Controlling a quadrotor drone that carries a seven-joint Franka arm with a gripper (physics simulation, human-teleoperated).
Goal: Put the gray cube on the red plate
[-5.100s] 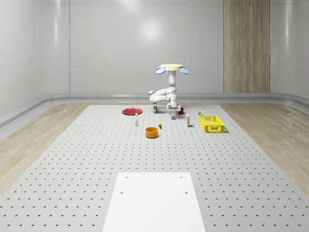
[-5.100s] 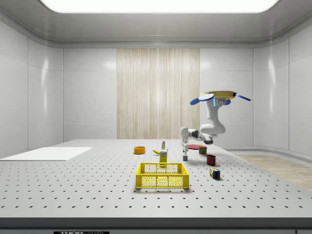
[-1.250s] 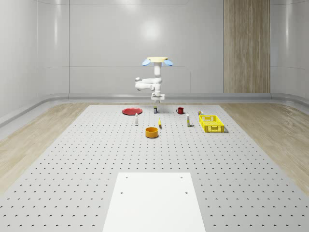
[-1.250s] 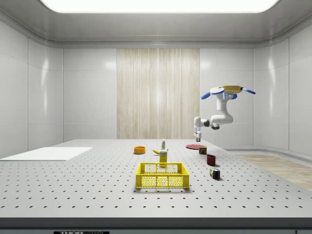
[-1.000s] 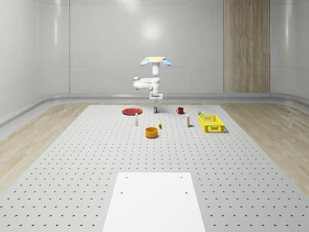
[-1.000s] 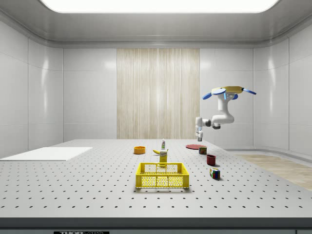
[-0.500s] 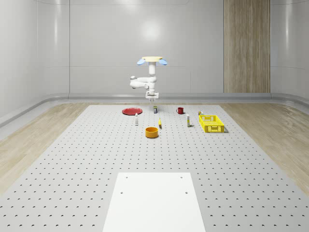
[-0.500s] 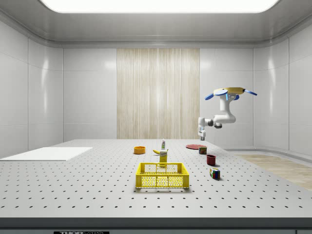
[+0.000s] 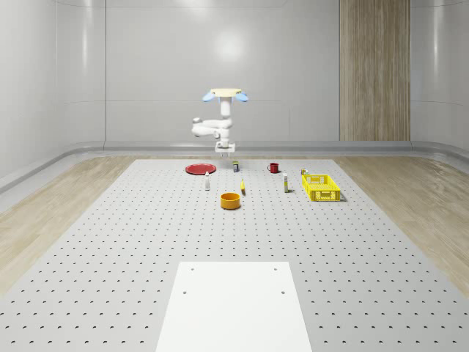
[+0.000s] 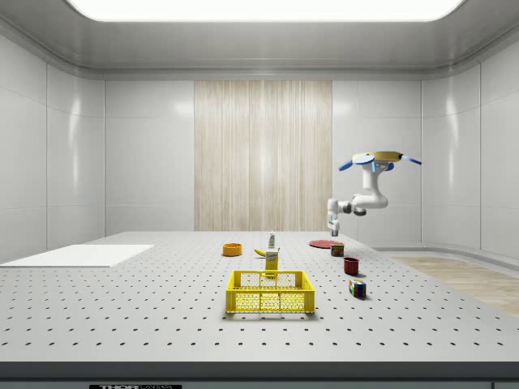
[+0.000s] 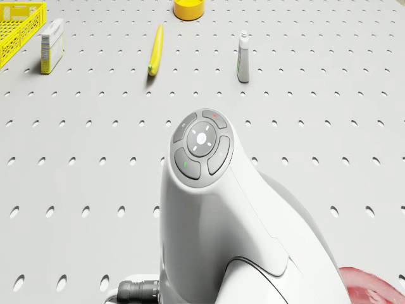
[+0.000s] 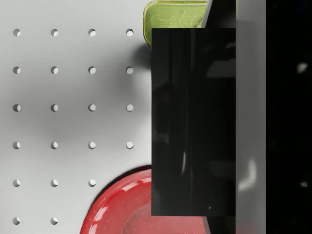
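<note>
The gripper [image 9: 226, 152] hangs in the air pointing straight down, and in the wrist view its two dark fingers [image 12: 192, 122] are pinched on the gray cube [image 12: 251, 97], which shows as a pale strip between them, well clear of the table [image 9: 146, 242]. Directly under the gripper is bare perforated tabletop. The rim of the red plate [image 12: 122, 209] lies just to one side below it, and a green-topped can [image 12: 175, 14] stands just to the other side, so the cube is not over the middle of the plate. Above the gripper the white arm [image 11: 209, 209] bends up to the drone [image 9: 224, 94], which hovers over the table's far end, higher than everything on it. Farther out from the gripper, towards the near end of the table, a small white bottle [image 11: 243, 58] stands, a banana [image 11: 155, 50] lies flat, then an orange bowl [image 9: 231, 200]. A red mug [image 9: 273, 168] and a yellow crate [image 9: 321, 187] sit well apart on the can's side.
</note>
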